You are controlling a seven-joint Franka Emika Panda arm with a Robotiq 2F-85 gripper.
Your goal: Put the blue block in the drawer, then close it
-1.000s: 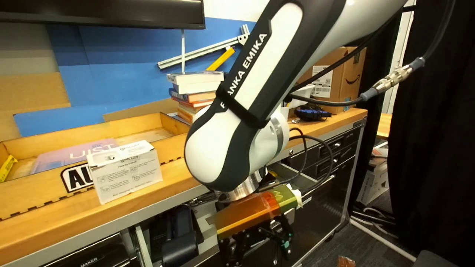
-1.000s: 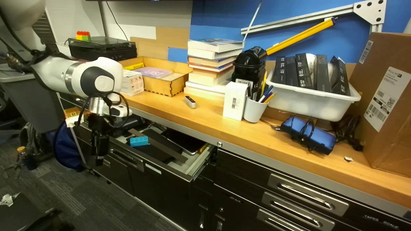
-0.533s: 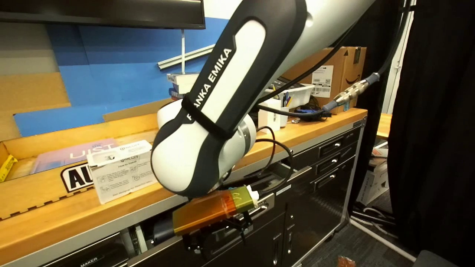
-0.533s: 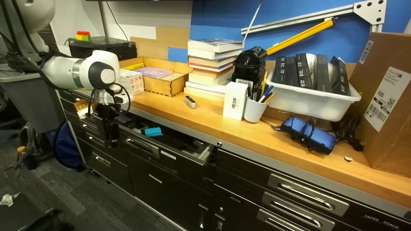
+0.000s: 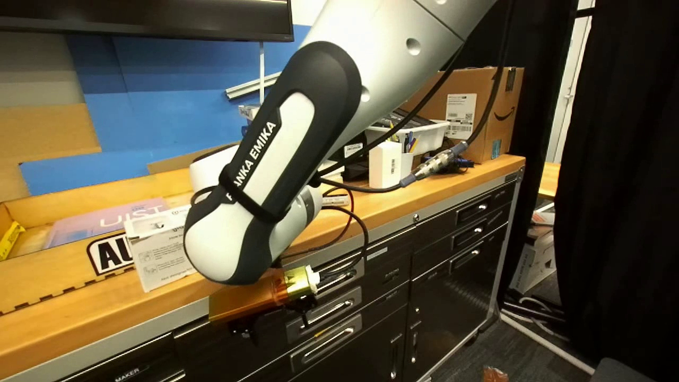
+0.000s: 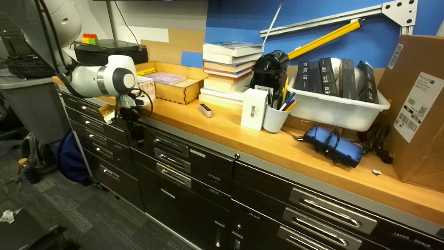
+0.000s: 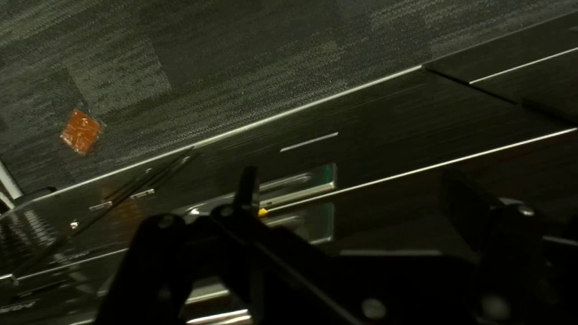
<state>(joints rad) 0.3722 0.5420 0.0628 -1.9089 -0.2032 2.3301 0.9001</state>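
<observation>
The gripper [image 7: 350, 180] stands unclenched, its fingers [image 7: 247, 187] spread apart before the left part of the drawer [image 6: 183, 149] (whether they touch its front is hard to judge). The drawer is pushed in beneath the worktop [image 6: 222, 128]; the blue block is hidden in every view. Farther right, a white box [image 6: 253, 109] stands just beside a pen cup [image 6: 275, 119].

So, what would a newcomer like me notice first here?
Probably the big white-and-black arm, slanting across an exterior view, its gripper hanging open in front of the bench. Next, perhaps, the blue panel behind the bench, and the stack of books standing before that panel.
</observation>
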